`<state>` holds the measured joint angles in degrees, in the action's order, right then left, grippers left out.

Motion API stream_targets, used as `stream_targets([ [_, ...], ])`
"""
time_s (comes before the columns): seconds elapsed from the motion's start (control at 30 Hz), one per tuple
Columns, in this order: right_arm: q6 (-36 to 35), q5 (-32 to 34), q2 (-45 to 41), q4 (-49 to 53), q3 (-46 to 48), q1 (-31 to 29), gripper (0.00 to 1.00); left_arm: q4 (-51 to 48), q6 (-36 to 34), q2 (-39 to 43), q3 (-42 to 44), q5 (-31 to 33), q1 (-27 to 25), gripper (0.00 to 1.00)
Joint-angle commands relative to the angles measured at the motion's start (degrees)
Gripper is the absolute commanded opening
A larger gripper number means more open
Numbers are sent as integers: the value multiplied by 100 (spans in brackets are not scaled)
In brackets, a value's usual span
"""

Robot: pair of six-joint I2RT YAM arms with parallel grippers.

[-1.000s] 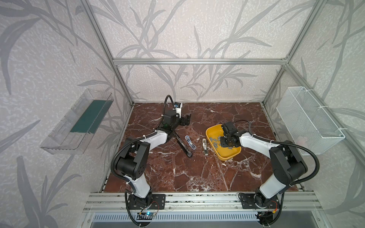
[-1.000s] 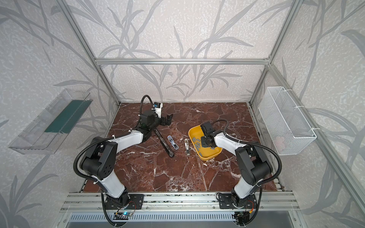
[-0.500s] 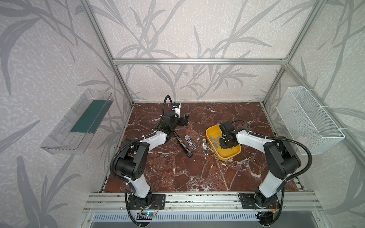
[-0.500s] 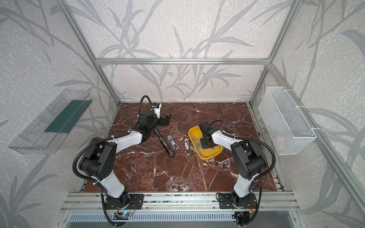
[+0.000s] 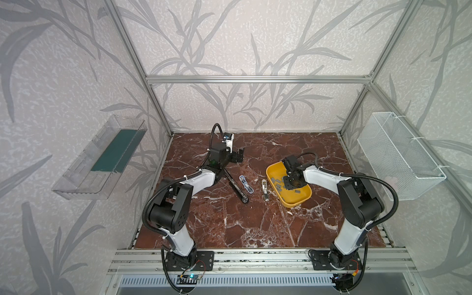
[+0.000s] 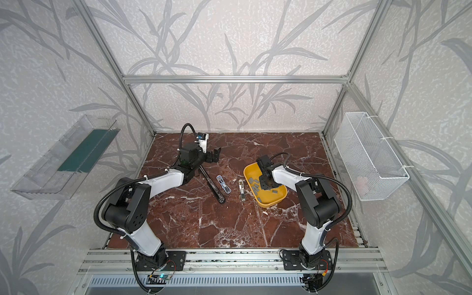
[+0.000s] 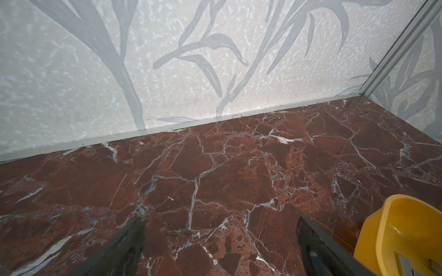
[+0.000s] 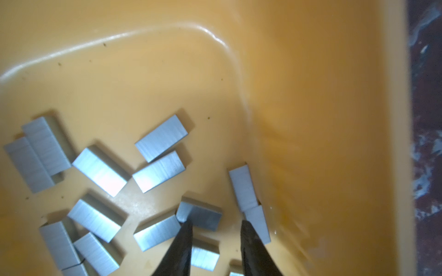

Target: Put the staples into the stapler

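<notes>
The marble table (image 5: pixel 229 224) carries a yellow tray (image 5: pixel 291 204). The right gripper (image 8: pixel 216 222) reaches down into it, jaws slightly apart, gripping nothing. Between both grippers lie 3 tools: a black stapler (image 5: pixel 236 186), a clear stapler (image 5: pixel 246 184) and a silver stapler (image 5: pixel 264 190), which is nearest the right gripper. The left gripper (image 7: pixel 220 239) hangs wide open over bare table. The staples (image 8: pixel 159 170) lie scattered on the tray floor around the right gripper's tips, 1 strip just beside each.

The right tool (image 8: pixel 216 221) has parted slightly above the staples (image 8: pixel 160 170).
</notes>
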<state>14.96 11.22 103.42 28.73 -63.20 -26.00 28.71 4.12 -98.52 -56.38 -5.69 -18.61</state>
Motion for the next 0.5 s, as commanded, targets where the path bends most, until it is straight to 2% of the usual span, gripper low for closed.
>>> stream_targets([
  [0.0,16,134,193,269,-141,-59,36,91,-45,136,29,-50,33,99],
  [0.47,-44,312,146,273,-109,-291,40,91,14,124,10,-132,64,99],
])
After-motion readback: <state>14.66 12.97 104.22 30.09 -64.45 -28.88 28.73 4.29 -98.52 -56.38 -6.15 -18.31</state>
